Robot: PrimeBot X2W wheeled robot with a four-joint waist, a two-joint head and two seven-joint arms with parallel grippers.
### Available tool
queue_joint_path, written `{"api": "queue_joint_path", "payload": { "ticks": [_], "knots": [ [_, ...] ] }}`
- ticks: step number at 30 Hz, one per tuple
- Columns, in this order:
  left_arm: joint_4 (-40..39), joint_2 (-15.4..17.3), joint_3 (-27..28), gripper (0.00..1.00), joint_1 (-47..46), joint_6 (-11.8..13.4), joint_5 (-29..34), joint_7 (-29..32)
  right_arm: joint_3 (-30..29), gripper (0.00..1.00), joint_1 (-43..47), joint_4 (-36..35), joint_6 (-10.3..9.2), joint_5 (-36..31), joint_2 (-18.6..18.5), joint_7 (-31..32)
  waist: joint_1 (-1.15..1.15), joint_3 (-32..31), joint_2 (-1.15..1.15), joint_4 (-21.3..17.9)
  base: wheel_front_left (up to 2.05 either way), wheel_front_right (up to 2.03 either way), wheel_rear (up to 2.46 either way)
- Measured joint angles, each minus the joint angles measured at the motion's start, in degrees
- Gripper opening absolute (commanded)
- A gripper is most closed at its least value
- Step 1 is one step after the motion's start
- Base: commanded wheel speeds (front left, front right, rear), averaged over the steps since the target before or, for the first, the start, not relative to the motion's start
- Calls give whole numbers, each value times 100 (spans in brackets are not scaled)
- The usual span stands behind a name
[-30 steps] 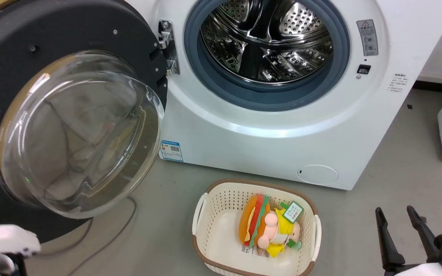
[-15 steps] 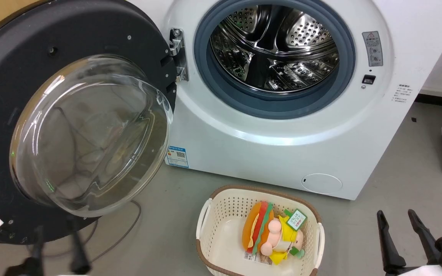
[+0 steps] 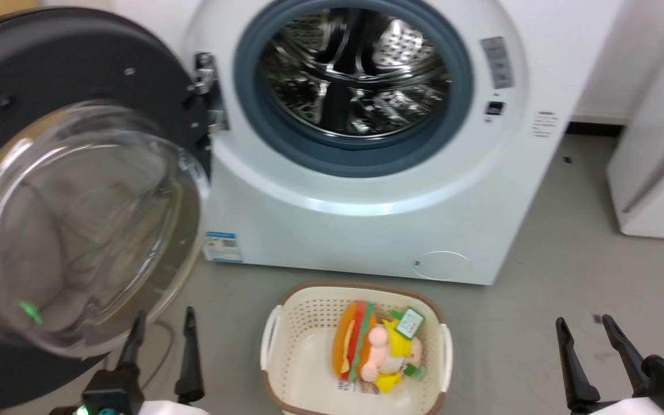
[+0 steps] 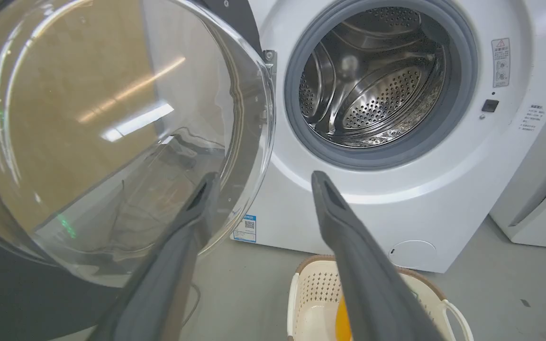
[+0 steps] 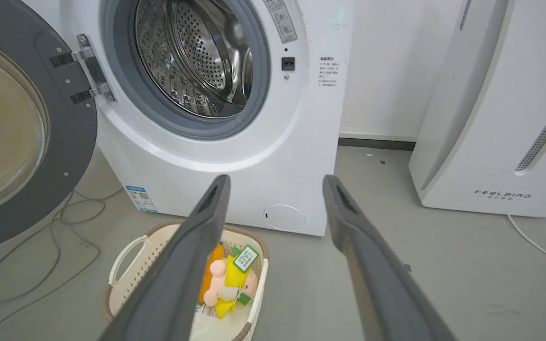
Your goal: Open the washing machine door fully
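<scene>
Washing machine door [image 3: 78, 202] hangs wide open left of the washing machine [image 3: 366, 196]; left gripper [image 3: 164, 314], just below its glass, and right gripper [image 3: 583, 320] both spread, empty; any last push should meet the dark rim, not glass.

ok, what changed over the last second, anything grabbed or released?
The left hand has come up into the head view at lower left, where a second ago a pale forearm showed. It's open, holding nothing, by the lower edge of the washing machine door. The whole view also shifted, so the camera moved. Unchanged: door swung wide open, right hand open at lower right, basket with its toy before the washing machine.
</scene>
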Motion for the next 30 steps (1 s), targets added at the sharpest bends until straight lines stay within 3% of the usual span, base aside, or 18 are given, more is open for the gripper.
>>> {"api": "queue_joint_path", "payload": {
  "ticks": [9, 18, 19, 30],
  "knots": [
    [236, 20, -204, 100, -135, -73, 70, 142, 102, 100, 4, 48, 0, -44, 0, 5, 0, -10, 0, -572, 0, 0, 0],
    [422, 20, -323, 100, -136, -87, 66, 192, 112, 100, 2, 144, 0, -36, -1, -8, 0, -24, 0, -641, 0, 0, 0],
    [430, 18, -328, 0, -134, -87, 63, 199, 115, 0, 1, 152, 0, -36, -1, -5, 0, -25, 0, -640, 0, 0, 0],
    [421, -15, -315, 0, -131, -100, 75, 250, 127, 0, -1, 159, 0, -66, -2, 2, 0, -25, 0, -646, 0, 0, 0]
  ]
}}
